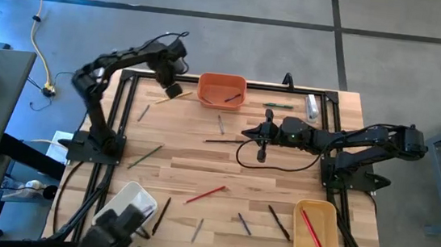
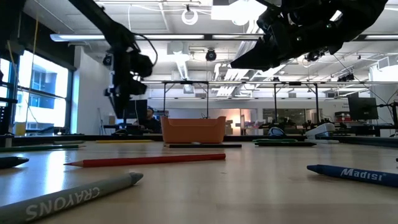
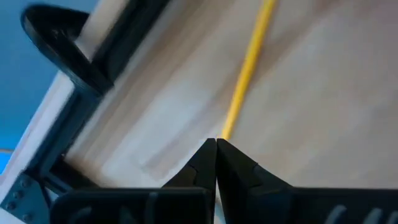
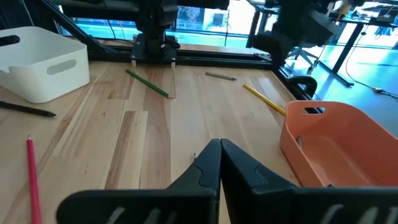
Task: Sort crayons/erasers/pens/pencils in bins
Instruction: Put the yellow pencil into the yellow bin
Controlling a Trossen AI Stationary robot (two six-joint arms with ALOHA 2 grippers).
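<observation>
Many crayons, pens and pencils lie scattered flat on the wooden table [image 1: 224,168], among them a red one [image 1: 206,193] and a black one [image 1: 223,141]. A yellow pencil [image 3: 249,68] lies flat at the far left, beside the orange bin [image 1: 222,90]. My left gripper [image 3: 216,144] is shut and points down over that pencil's end. The white bin [image 1: 133,200] stands near left. The tan-yellow bin [image 1: 316,228] stands near right, with red sticks in it. My right gripper [image 4: 219,146] hovers shut over the table's middle, with nothing between its fingers. My left gripper's shut fingertips [image 3: 205,158] are well above one end of the yellow pencil [image 3: 225,127]. They do not touch it. The pencil lies flat on the table in the right wrist view [image 4: 264,98].
A white-and-grey stapler [image 1: 312,106] and a green stick [image 1: 279,106] lie at the far right. A black cable [image 1: 269,164] loops above the table from my right arm. The black frame rail [image 3: 118,37] runs close to my left gripper. Sticks lie close to the low camera [image 2: 146,160].
</observation>
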